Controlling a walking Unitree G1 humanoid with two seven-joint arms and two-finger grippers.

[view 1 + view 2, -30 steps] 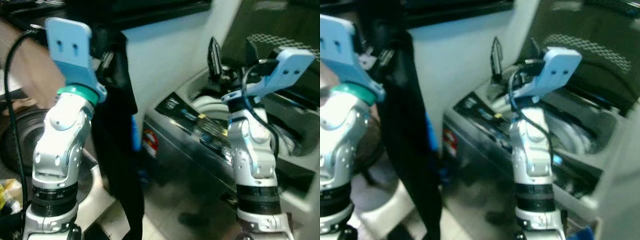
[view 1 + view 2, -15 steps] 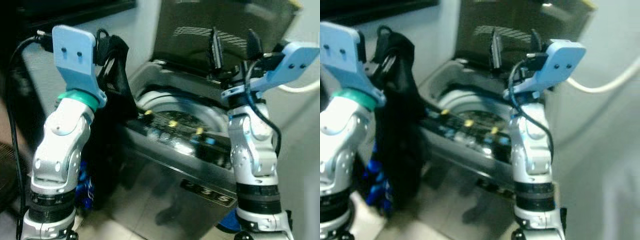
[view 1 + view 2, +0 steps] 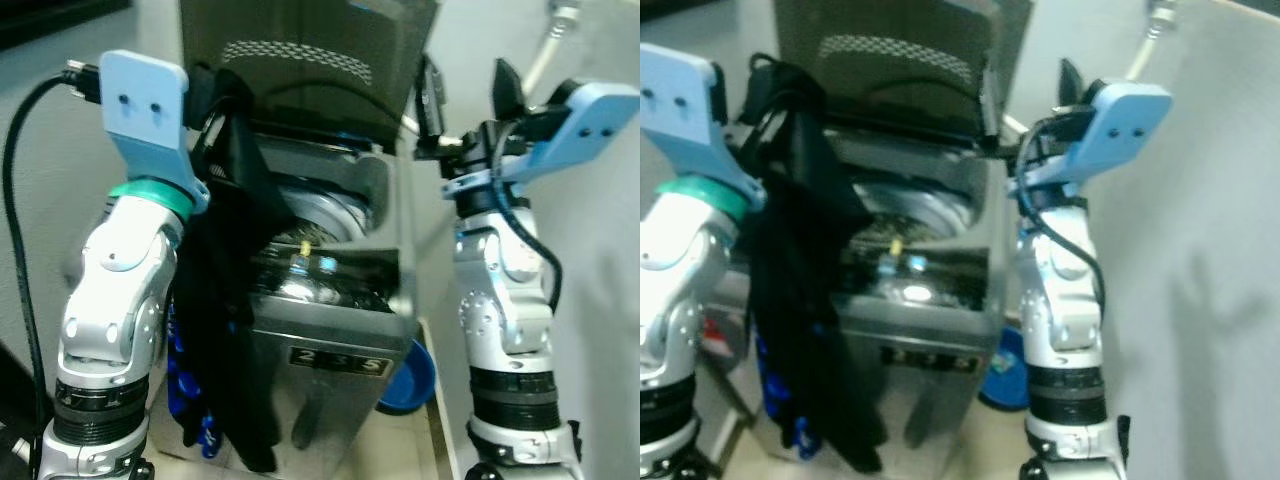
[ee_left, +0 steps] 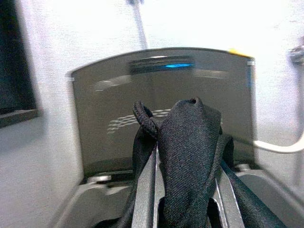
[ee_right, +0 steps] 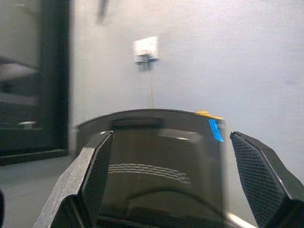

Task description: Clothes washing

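The left gripper (image 4: 183, 190) is clenched on a black garment (image 3: 225, 300), held up at the left of the scene, just near of the washer's (image 3: 330, 340) left front corner. In the left wrist view the cloth bunches up between and over the two fingers (image 4: 145, 194), with a small loop sticking out at its top. From the gripper the garment hangs down long, draping past the washer's left side toward the floor; something blue (image 3: 180, 370) shows beside its lower part, too blurred to make out.

The right gripper (image 5: 171, 190) is raised at the right, its fingers (image 5: 92, 175) spread wide with nothing between them, pointing toward the far side over the washer's right edge.

The washer stands between the two arms, its dark lid (image 3: 305, 60) tilted up at the far side and the drum (image 3: 320, 215) open below. A blue bowl (image 3: 405, 380) lies on the floor at the washer's right foot. A white hose (image 3: 545, 45) runs along the far wall at the right.
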